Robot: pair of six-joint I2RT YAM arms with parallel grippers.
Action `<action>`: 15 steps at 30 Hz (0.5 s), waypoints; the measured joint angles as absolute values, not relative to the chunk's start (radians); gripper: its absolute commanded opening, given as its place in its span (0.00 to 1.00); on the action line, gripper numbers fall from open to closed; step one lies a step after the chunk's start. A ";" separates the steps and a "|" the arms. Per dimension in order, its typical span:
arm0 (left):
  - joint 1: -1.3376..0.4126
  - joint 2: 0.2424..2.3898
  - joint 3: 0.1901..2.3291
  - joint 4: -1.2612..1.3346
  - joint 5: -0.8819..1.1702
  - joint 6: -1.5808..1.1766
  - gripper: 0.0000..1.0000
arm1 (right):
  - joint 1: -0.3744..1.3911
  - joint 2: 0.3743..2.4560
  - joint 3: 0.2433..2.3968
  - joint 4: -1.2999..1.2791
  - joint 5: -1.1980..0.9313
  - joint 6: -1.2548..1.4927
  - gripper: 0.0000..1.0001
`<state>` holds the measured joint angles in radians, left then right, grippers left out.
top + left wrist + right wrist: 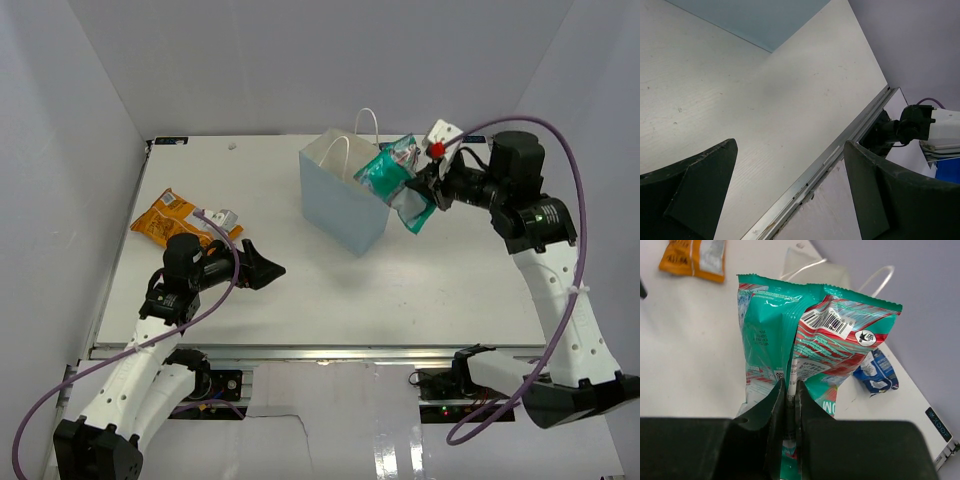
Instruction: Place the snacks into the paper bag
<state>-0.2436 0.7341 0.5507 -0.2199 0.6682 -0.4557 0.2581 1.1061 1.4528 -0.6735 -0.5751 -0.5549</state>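
The light-blue paper bag (340, 205) stands upright at the table's middle back, its white handles (368, 125) up. My right gripper (428, 190) is shut on a teal snack packet (392, 178), pinching its back seam, and holds it in the air at the bag's right rim. In the right wrist view the packet (815, 335) hangs in front of the bag, with the fingers (775, 405) clamped on the seam. A large orange chip bag (163, 218) lies at the left. My left gripper (268, 268) is open and empty, low over the table.
A blue packet (876, 371) lies on the table right of the bag. A small red thing (437, 149) and a white box (443, 132) sit on my right gripper. The left wrist view shows the table's front rail (840, 150) and the bag's wall (755, 20).
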 measured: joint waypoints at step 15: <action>-0.244 0.722 0.551 -0.229 0.650 -0.453 0.98 | 0.459 1.332 1.544 -0.255 -0.017 -0.231 0.08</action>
<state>-0.2436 0.7219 0.5507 -0.2287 0.6502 -0.4534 0.4587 1.3315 1.5444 -0.2554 -0.0174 -0.2310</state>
